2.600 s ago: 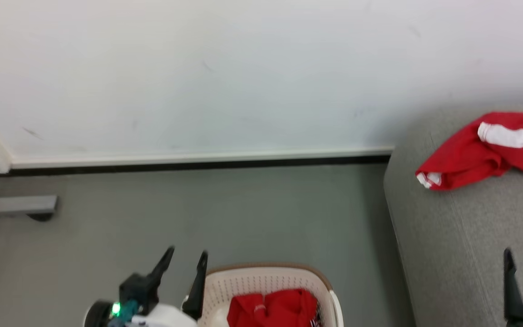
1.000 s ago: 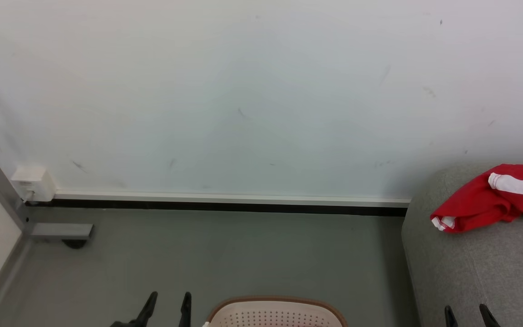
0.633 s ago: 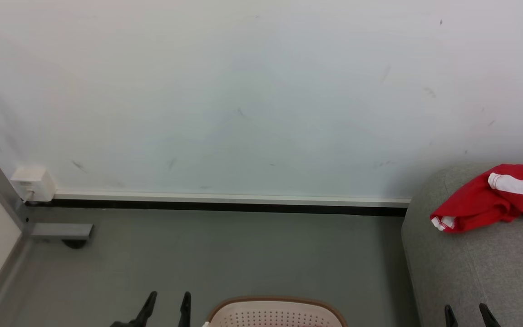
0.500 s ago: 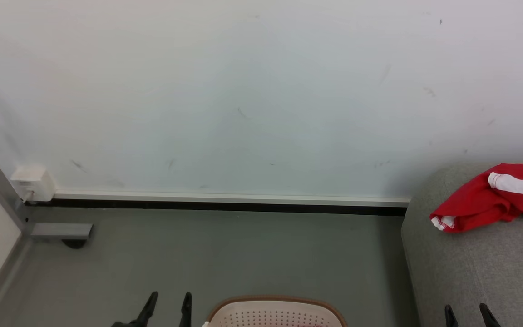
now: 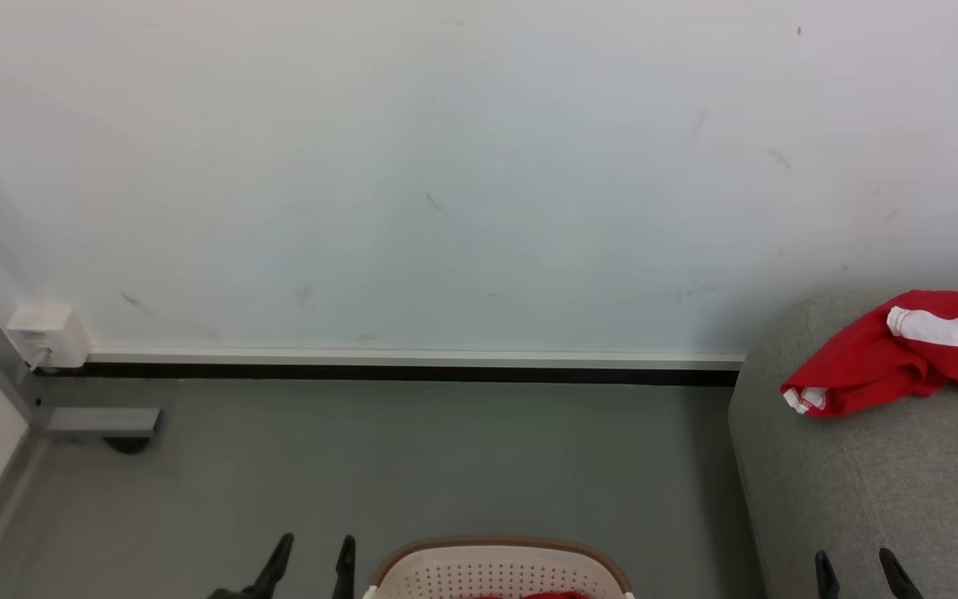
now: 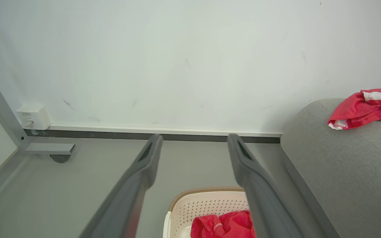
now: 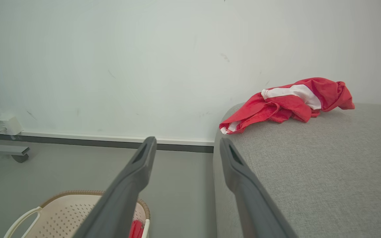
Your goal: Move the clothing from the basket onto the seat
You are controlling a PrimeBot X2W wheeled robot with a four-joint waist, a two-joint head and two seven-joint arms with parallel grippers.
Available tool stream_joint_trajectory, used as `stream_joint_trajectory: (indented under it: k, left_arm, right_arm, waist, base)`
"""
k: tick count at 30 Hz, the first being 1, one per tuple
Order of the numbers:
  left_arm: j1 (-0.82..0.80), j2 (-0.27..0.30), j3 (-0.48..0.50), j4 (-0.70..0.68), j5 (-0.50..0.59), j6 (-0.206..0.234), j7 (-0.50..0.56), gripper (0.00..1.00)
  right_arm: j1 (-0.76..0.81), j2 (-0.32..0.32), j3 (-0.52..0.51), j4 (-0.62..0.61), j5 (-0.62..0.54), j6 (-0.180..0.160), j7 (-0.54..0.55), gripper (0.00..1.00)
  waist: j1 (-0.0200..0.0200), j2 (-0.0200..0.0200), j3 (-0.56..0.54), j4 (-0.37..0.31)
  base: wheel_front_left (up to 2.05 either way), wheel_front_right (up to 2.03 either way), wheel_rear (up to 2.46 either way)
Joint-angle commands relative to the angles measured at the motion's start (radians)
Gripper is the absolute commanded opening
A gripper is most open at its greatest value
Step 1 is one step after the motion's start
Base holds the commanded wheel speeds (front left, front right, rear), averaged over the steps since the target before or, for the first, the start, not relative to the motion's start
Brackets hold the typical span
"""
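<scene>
Left claw (image 6: 193,138), right claw (image 7: 188,141): long, dark grey, tapered, slotted near tips.

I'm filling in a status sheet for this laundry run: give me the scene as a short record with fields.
on seat: one red garment with a white band, crumpled on the grey sofa by the wall
in basket: red fabric inside the cream basket; number of pieces unclear
basket place: on the floor, left of the sofa
left gripper: open, empty
right gripper: open, empty
</scene>
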Motion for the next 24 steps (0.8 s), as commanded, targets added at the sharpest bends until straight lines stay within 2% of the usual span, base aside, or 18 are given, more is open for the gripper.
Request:
stream_joint_trajectory:
  k: [1, 10, 15, 24]
  left_arm:
    - [-0.005, 0.002, 0.000, 0.005, 0.012, -0.004, -0.001, 1.00]
    - [-0.100, -0.006, -0.084, 0.084, 0.055, -0.051, 0.017, 1.00]
    - [-0.217, -0.019, -0.150, 0.151, 0.077, -0.077, 0.079, 1.00]
    - [-0.488, -0.026, -0.283, 0.323, 0.157, -0.118, 0.189, 1.00]
  right_arm:
    - [-0.012, 0.001, -0.002, -0.006, 0.003, -0.003, -0.003, 1.00]
    - [-0.044, 0.000, -0.017, -0.050, -0.008, -0.003, -0.003, 1.00]
    - [-0.100, 0.000, -0.032, -0.095, -0.010, -0.003, -0.003, 1.00]
    - [-0.255, 0.001, -0.061, -0.173, 0.014, -0.003, -0.003, 1.00]
  waist:
    - [-0.0001, 0.0000, 0.006, -0.005]
    - [-0.0001, 0.0000, 0.079, -0.043]
    - [-0.0001, 0.0000, 0.204, -0.072]
    - [-0.0001, 0.0000, 0.492, -0.127]
  base:
    - [0.00, 0.00, 0.00]
    - [0.00, 0.00, 0.00]
    - [0.00, 0.00, 0.00]
    - [0.00, 0.00, 0.00]
